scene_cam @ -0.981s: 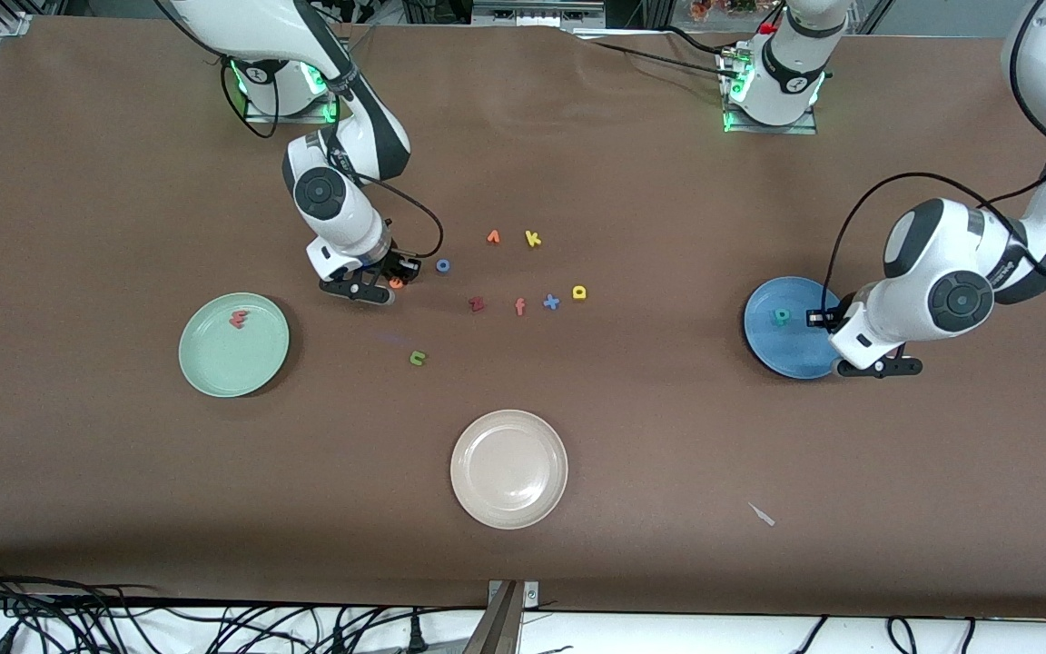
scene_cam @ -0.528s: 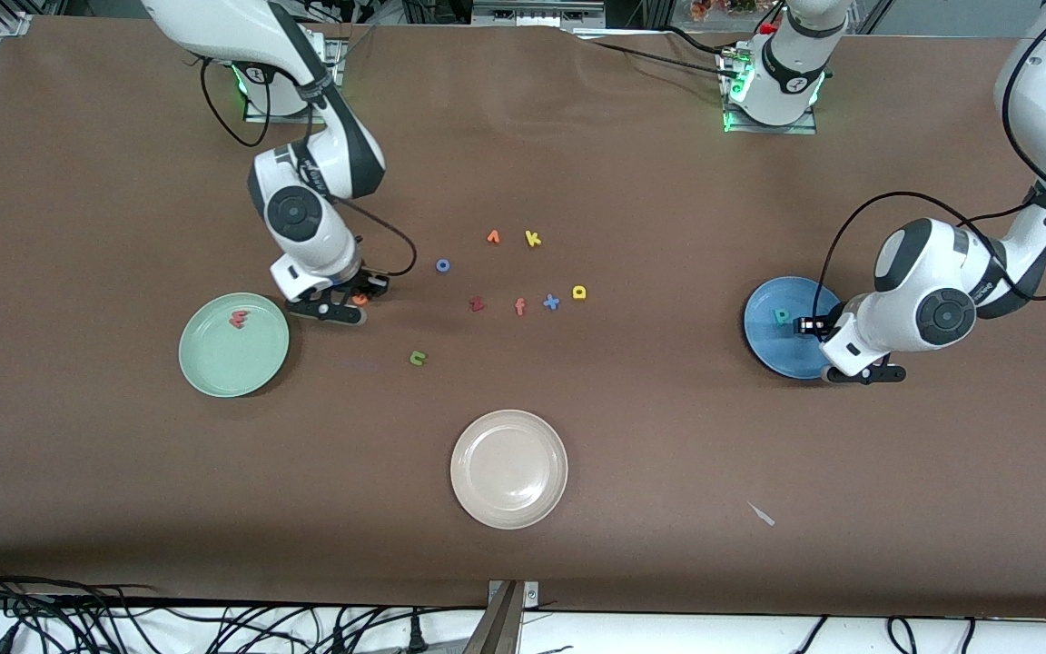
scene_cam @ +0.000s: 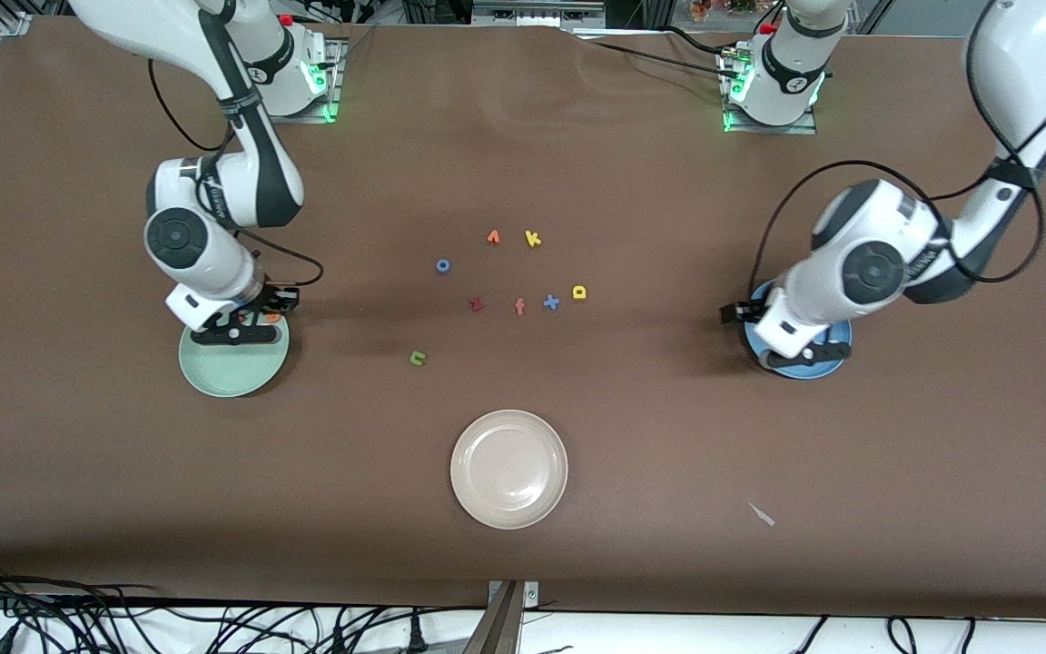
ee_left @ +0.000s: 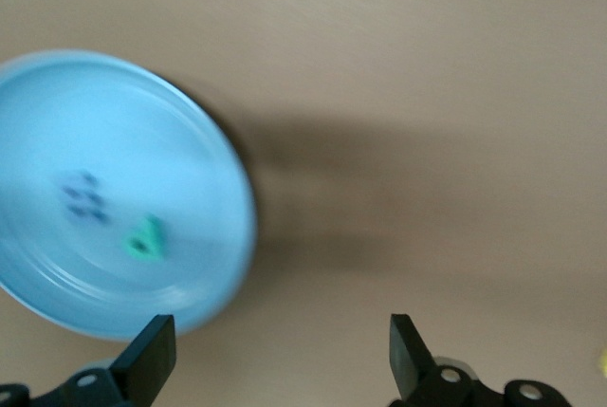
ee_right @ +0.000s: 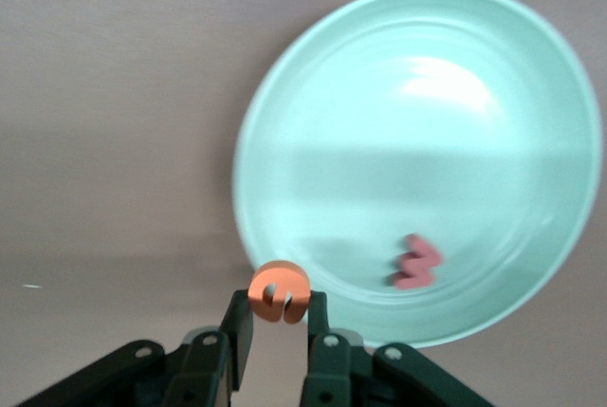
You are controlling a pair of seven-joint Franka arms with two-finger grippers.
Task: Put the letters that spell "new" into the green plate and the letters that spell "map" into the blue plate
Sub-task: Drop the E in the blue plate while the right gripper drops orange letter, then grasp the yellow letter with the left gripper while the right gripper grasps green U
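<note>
With the orange "e" (ee_right: 278,292) pinched between my right hand's (ee_right: 278,317) fingers, I hang over the rim of the green plate (ee_right: 531,94) on the side toward the loose letters, not yet over its middle. Salmon "w" (ee_right: 415,262) already lies flat in that plate. Green "n" (scene_cam: 418,358) sits on the bench (scene_cam: 668,454), nearer the front camera than the letter cluster, between the green plate and the cream plate (scene_cam: 464,490).

My left hand (ee_left: 275,360) is spread wide and holds nothing, over the bench at the edge of the blue plate (ee_left: 213,156) on the side toward the cluster. Teal "p" (ee_left: 145,237) and a dark blue letter (ee_left: 84,197), probably the "m", lie in that plate, just apart. Yellow "a" (scene_cam: 579,292) waits on the bench beside the blue "x" (scene_cam: 551,302).

To do this step well: carry the "e" further in over the plate's floor, clear of the "w", come low so the light foam can't bounce out, then let go. Dropping from here risks it catching the rim. Left should head for the "a", not the yellow "k" (scene_cam: 533,238).
</note>
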